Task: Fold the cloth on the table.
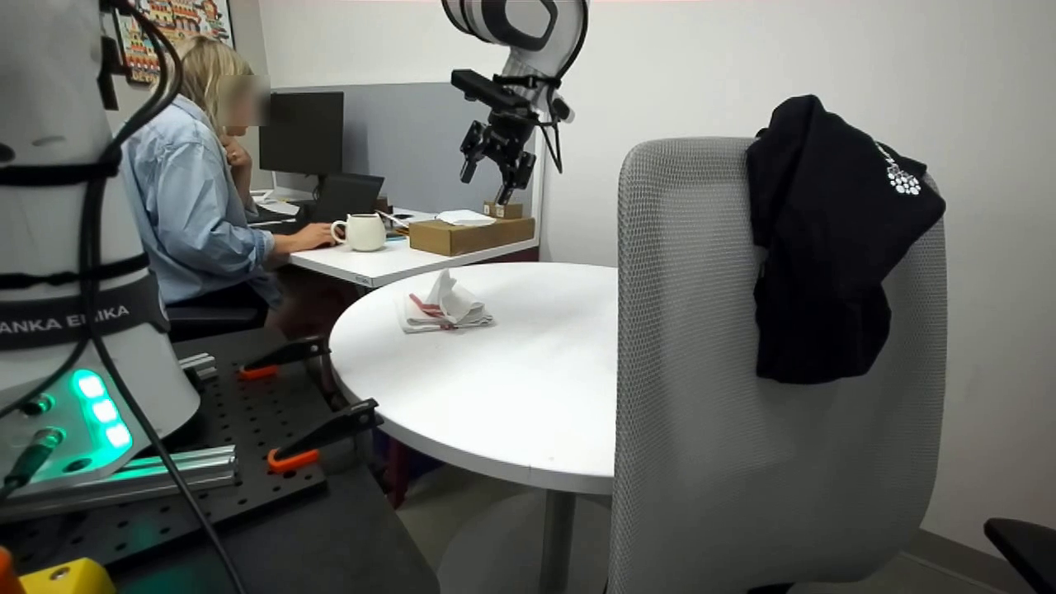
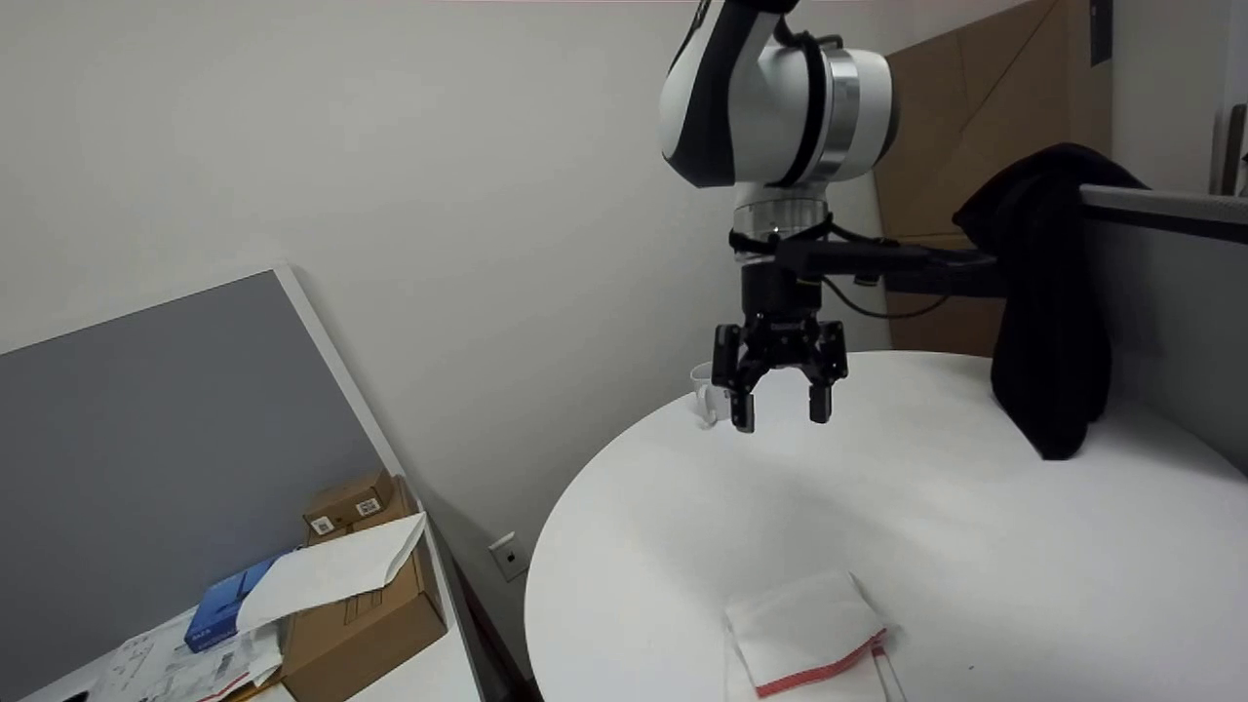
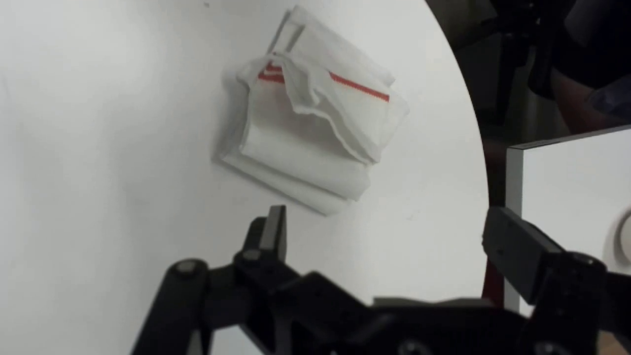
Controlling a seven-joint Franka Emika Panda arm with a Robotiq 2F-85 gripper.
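Observation:
The white cloth (image 1: 452, 312) with red stripes lies on the round white table (image 1: 528, 396), near the edge beside the desk. It is in folded layers, and one loose flap stands up crumpled. An exterior view shows a flat folded face of the cloth (image 2: 804, 629) with a red edge, its near part cut off by the frame. In the wrist view the cloth (image 3: 305, 143) lies beyond the fingers. My gripper (image 1: 485, 185) is open and empty, above the table and apart from the cloth; it also shows in an exterior view (image 2: 782, 411) and the wrist view (image 3: 384, 224).
A grey chair (image 1: 693, 330) with a black garment (image 1: 825, 247) stands against the table. A cup (image 2: 715, 400) is at the table's far edge. A desk with a cardboard box (image 1: 470, 236) and a mug (image 1: 365, 233) adjoins; a person (image 1: 194, 181) sits there.

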